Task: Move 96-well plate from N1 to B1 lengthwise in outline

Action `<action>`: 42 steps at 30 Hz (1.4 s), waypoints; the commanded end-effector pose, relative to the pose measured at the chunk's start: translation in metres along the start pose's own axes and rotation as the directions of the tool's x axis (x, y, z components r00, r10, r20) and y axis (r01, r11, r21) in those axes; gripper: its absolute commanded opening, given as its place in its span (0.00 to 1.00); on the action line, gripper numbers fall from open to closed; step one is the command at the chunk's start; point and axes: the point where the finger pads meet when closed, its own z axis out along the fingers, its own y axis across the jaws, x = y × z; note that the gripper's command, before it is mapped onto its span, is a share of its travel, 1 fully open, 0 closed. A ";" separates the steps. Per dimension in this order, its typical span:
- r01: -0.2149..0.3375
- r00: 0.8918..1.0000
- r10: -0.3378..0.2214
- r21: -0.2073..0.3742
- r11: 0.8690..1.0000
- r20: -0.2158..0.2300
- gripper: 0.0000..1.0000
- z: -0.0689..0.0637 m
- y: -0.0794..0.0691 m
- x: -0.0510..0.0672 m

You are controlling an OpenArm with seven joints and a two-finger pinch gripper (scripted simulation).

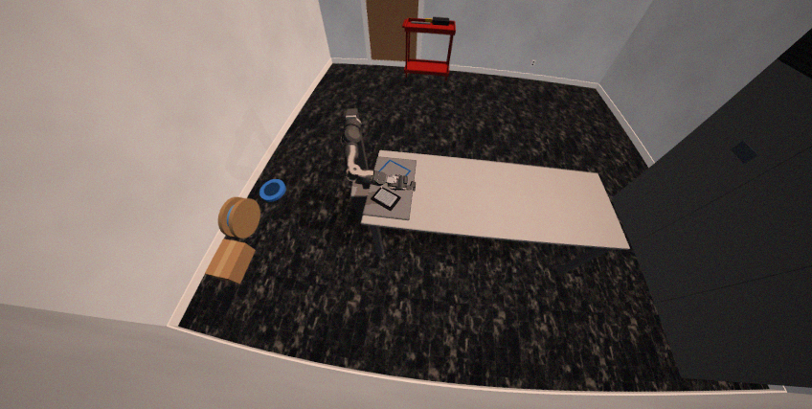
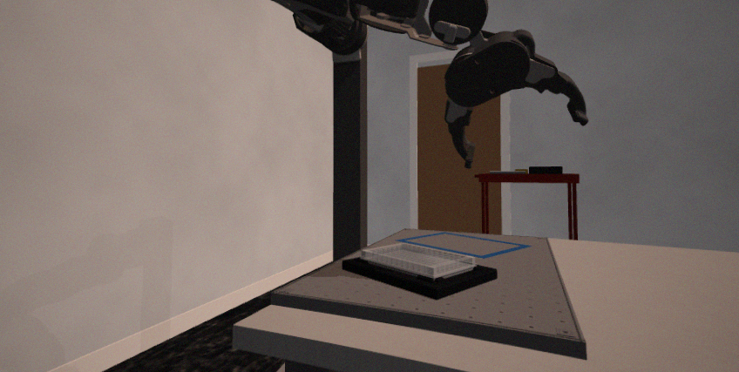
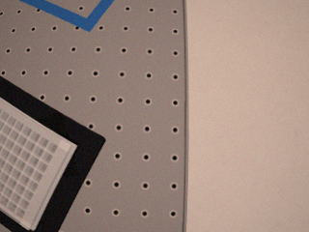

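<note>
deck: grey perforated deck [image 2: 518, 295] on the near end of the beige table [image 2: 653, 306]; wrist view shows its right edge running beside bare table top.
nest N1: black plate nest [image 2: 456, 280] flat on the deck, nearest the exterior camera.
plate: clear 96-well plate [image 2: 417, 259] seated in the nest, right way up, wells facing up. Also at left edge of wrist view [image 3: 26, 168].
outline B1: blue taped outline [image 2: 464, 244] just beyond the nest on the same deck; nothing inside it.
gripper: gripper [image 2: 524, 140] high above the deck, over the far right part, fingers spread wide, nothing between them. Well apart from the plate.
arm: dark post [image 2: 348, 160] behind the deck's far left corner.
background: red cart [image 2: 526, 178] by the brown door [image 2: 440, 171].
</note>
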 end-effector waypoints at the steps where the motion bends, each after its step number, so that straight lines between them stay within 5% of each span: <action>1: 0.020 1.000 -0.020 -0.007 1.000 -0.009 0.77 0.000 0.003 0.003; 10: 0.020 1.000 -0.020 -0.007 1.000 -0.009 0.77 0.000 0.003 0.003; 12: 0.106 0.994 -0.106 0.046 0.993 0.008 0.77 0.001 -0.016 0.000; 15: 0.236 0.970 -0.241 0.122 0.964 0.022 0.77 0.002 -0.042 -0.005; 27: 0.236 0.970 -0.241 0.122 0.964 0.022 0.77 0.002 -0.042 -0.005; 29: 0.315 0.945 -0.325 0.181 0.932 0.027 0.77 0.003 -0.062 -0.009; 32: 0.432 0.892 -0.452 0.256 0.865 0.022 0.77 0.004 -0.089 -0.014; 42: 0.432 0.892 -0.452 0.256 0.865 0.022 0.77 0.004 -0.089 -0.014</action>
